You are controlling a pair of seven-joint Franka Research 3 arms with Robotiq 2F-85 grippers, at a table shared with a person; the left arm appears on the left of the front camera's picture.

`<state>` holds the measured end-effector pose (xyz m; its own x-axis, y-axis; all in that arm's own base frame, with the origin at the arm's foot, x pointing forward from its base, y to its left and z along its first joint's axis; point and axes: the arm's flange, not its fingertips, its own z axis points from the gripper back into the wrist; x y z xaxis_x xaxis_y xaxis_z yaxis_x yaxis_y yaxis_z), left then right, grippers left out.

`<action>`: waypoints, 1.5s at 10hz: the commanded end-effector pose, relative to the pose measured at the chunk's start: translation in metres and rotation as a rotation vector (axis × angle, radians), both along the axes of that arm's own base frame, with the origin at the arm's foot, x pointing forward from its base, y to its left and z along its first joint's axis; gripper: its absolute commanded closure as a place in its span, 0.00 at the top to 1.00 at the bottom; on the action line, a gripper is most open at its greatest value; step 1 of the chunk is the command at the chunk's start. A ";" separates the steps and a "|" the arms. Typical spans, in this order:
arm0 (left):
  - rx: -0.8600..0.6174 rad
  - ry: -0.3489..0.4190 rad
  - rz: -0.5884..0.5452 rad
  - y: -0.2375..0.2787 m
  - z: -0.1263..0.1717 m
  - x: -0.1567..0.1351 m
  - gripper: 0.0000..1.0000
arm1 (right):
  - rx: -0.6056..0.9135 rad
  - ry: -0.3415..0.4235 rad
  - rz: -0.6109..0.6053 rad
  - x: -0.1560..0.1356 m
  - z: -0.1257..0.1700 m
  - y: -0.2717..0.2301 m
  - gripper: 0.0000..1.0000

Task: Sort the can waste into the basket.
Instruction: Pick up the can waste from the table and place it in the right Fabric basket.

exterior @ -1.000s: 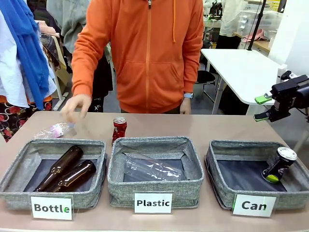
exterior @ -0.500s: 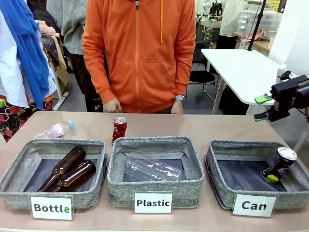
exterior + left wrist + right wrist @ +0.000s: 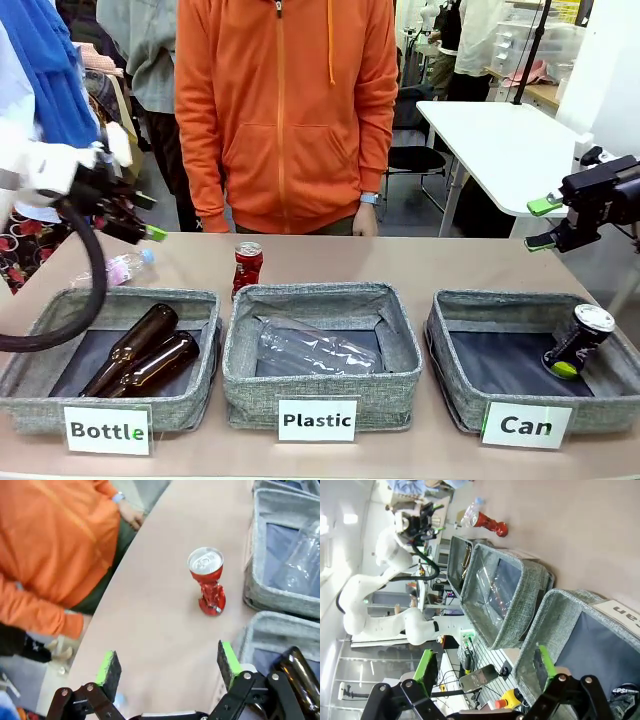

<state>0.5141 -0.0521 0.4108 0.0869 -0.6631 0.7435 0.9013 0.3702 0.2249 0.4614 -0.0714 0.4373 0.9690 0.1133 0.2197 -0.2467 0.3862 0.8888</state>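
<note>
- As the person (image 3: 285, 110) draws an arm back from the bench (image 3: 480, 262) and stands upright at the far edge, the left arm swings in from the left. A second ago it was nowhere over the bench.
- Left pincer (image 3: 148, 217) now hangs above the far-left corner, over the clear plastic bottle (image 3: 118, 268) lying there. Its fingers are spread wide and carry nothing.
- From the left wrist view, the left pincer (image 3: 167, 662) is pointed across the bench with the red can (image 3: 207, 580) up ahead, roughly in line with the gap between the green pads but well apart from them.
- Red can (image 3: 247, 265) hasn't budged: it stands upright and dented on the bare bench, just behind the far-left corner of the Plastic basket (image 3: 250, 385).
- Black can (image 3: 578, 342) is already home, leaning against the right-hand wall inside the Can basket (image 3: 520, 297).
- Right pincer (image 3: 542, 223) holds the same spot off the bench's right end, fingers spread, empty.
- My read: half the job is done, and the left arm's arrival looks like the opening of a reach for the red can. That can then has to cross past one basket to the right-hand one.
</note>
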 end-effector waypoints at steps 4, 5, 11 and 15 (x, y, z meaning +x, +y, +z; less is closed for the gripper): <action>-0.114 0.129 -0.217 -0.027 -0.024 0.040 1.00 | -0.003 -0.011 0.007 -0.001 0.002 -0.002 1.00; -0.021 0.033 -0.106 -0.035 -0.035 0.041 1.00 | -0.003 -0.011 0.007 -0.001 0.002 -0.002 1.00; -0.090 0.159 -0.321 -0.063 -0.059 0.038 1.00 | -0.003 -0.011 0.007 -0.001 0.002 -0.002 1.00; -0.106 0.208 -0.346 -0.094 -0.077 0.045 1.00 | -0.003 -0.011 0.007 -0.001 0.002 -0.002 1.00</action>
<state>0.5483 -0.1401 0.3310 0.0130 -0.5981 0.8013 0.9989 0.0440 0.0167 0.4614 -0.0719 0.4373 0.9691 0.1122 0.2198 -0.2463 0.3865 0.8888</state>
